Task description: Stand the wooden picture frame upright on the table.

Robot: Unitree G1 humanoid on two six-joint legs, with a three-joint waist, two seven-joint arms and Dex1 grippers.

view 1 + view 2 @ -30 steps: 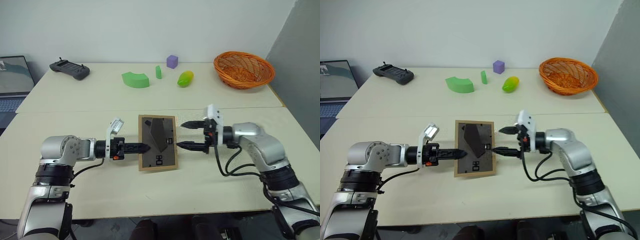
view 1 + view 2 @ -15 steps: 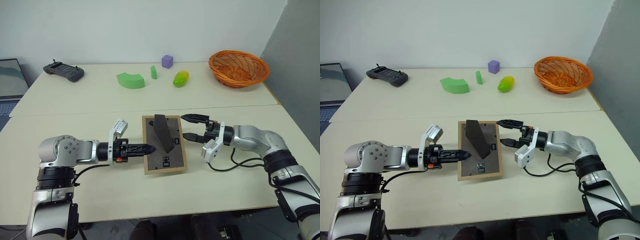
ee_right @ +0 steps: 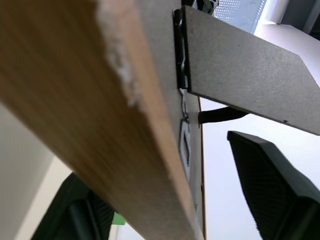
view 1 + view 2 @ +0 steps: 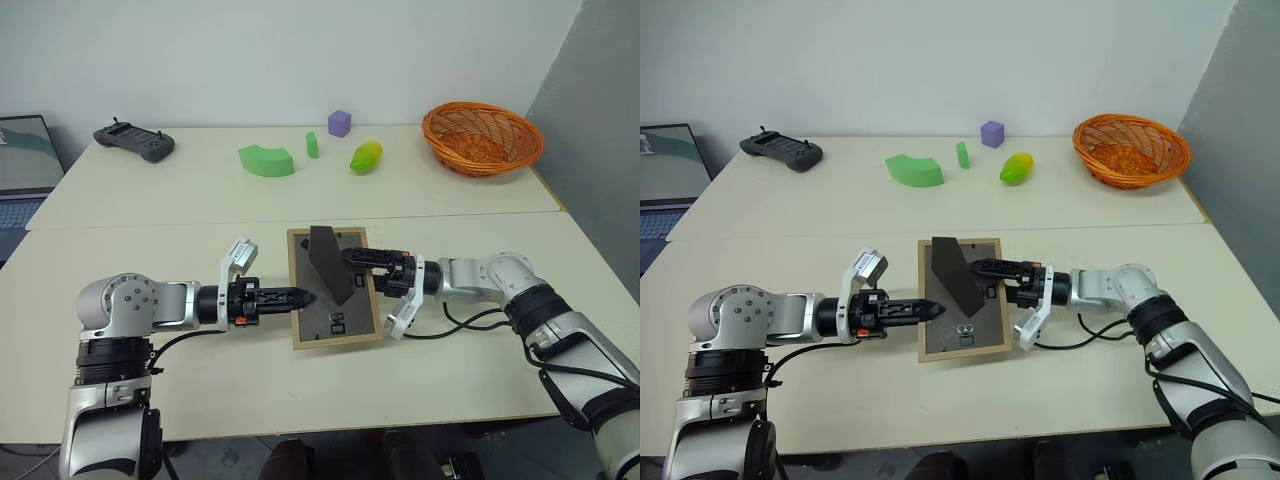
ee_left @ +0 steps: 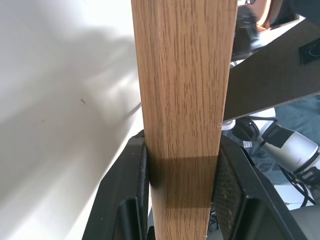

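Starting on your left, your left gripper (image 4: 300, 296) is pinched on the left border of the wooden picture frame (image 4: 334, 286), which lies between your two arms near the front of the table (image 4: 300, 200), back panel up and its long axis running away from you. The stand flap (image 4: 327, 262) is already swung up off the dark back. On the right, your right gripper (image 4: 356, 258) reaches in over the right border with its jaws spread astride it, not yet clamped.

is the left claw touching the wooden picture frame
Touching. In the left wrist view the left claw has its fingers pressed against both faces of the wooden picture frame edge, with no gap on either side.
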